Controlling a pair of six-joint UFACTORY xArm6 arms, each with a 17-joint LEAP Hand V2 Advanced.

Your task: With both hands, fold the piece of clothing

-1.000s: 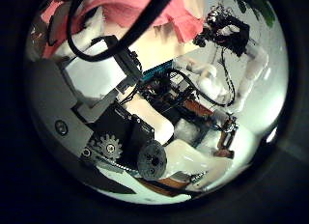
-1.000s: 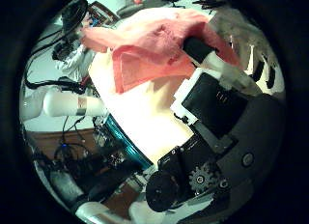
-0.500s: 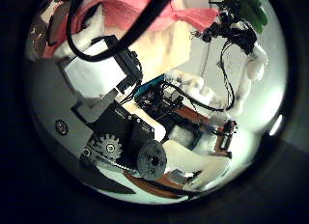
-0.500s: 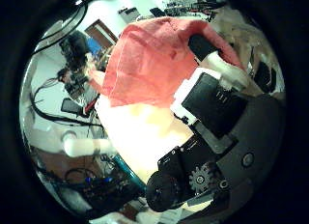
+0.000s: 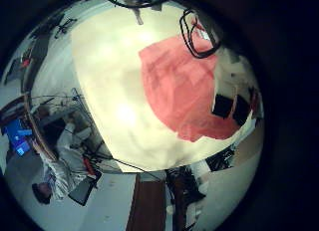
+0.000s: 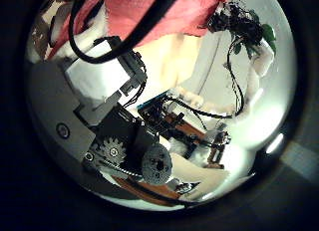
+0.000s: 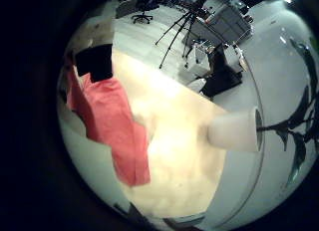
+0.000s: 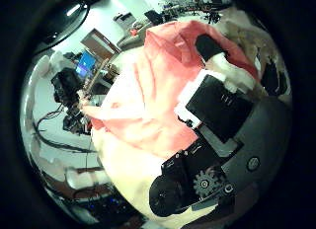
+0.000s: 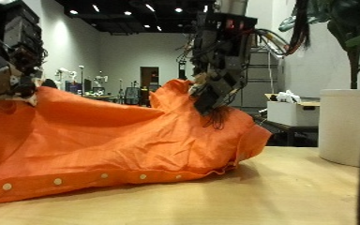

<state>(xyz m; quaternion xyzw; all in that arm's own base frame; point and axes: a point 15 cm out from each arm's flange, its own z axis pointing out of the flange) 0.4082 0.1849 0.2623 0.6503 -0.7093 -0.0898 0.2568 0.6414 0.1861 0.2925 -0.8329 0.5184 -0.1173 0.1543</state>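
1. An orange piece of clothing (image 9: 118,141) is lying across the light wooden counter (image 9: 267,192), bunched into long folds, with a row of small pale snaps running along its near hem.
2. The right robot hand (image 9: 215,89) is hanging down over the garment's raised corner, and its fingers are curling into the cloth and pinching a peak of it, so that part is standing up off the counter.
3. From the right palm's thumb side, the cloth (image 8: 158,86) is draping close over the black and white fingers (image 8: 222,56), which are closing round its edge.
4. The left robot hand (image 9: 11,56) is sitting at the far end of the garment, just above the cloth. From the left palm's thumb side, the fabric (image 6: 150,12) is lying against its fingers (image 6: 95,52), which are not closed on it.
5. In the left palm's little-finger view the garment (image 5: 189,87) is spreading over one side of the counter (image 5: 110,82), with the rest of the top bare.
6. A white pot (image 9: 345,127) with a plant is standing on the counter near its end, apart from the cloth.
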